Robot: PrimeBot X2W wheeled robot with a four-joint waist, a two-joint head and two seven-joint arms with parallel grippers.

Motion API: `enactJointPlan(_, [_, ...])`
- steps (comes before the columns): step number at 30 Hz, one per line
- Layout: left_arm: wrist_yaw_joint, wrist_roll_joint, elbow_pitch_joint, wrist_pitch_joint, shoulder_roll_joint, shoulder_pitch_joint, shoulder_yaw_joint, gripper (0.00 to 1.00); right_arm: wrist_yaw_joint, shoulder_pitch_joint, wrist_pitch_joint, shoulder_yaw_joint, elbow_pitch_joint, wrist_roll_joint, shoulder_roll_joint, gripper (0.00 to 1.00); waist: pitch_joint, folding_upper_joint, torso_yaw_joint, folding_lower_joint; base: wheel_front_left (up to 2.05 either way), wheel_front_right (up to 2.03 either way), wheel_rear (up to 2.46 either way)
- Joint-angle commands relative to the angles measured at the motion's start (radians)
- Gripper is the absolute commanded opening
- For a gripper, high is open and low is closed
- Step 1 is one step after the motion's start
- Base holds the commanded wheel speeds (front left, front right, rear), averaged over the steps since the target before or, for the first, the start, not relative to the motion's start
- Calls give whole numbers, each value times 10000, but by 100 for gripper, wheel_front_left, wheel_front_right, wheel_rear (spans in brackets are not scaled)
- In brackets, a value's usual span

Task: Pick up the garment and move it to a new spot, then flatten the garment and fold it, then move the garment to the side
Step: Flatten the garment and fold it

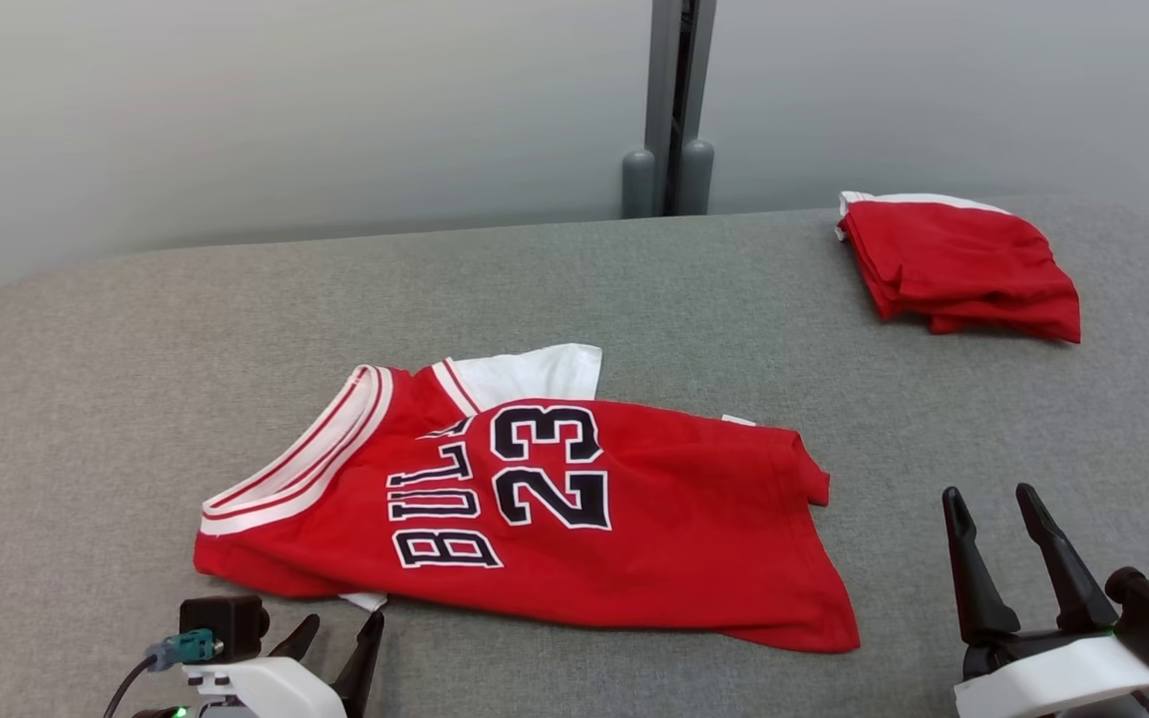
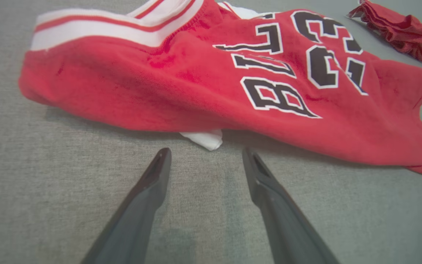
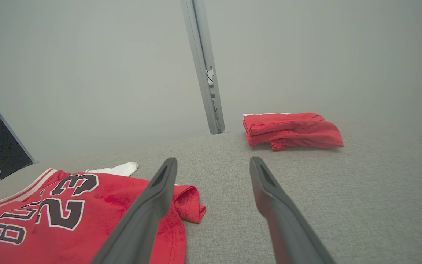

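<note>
Lying just beyond left claw (image 2: 206, 151) — jersey (image 2: 181, 99).

A folded red cloth (image 1: 963, 264) with a white edge lies at the far right of the grey fabric-covered counter (image 1: 136, 379). Behind it stands a pale wall (image 1: 285, 110), split by a grey metal post (image 1: 669, 100).

Grey fabric tbl (image 1: 136, 399) under right gripper (image 1: 987, 491); pale wall panels (image 1: 235, 120) far ahead, grey metal post (image 1: 672, 100) btwn them. Even light.
</note>
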Motion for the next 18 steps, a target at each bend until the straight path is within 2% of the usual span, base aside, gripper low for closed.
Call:
enactJointPlan(1, [-50, -49, 280, 4, -13, -295, 22, 100, 6, -156, -40, -25, -40, -39, -59, 100, 143, 0, -143, 0, 0, 0, 0])
enactJointPlan(17, [-315, -403, 2659, -448, -288, -1536, 101, 100, 6, -417, -41, -5, 41, -83, -45, 100, 427, 0, -523, 0, 0, 0, 0])
enactJointPlan(18, [-346, -418, 2758, -479, -299, -1594, 101, 91, 6, -411, -41, -12, 48, -86, -38, 100, 428, 0, -520, 0, 0, 0, 0])
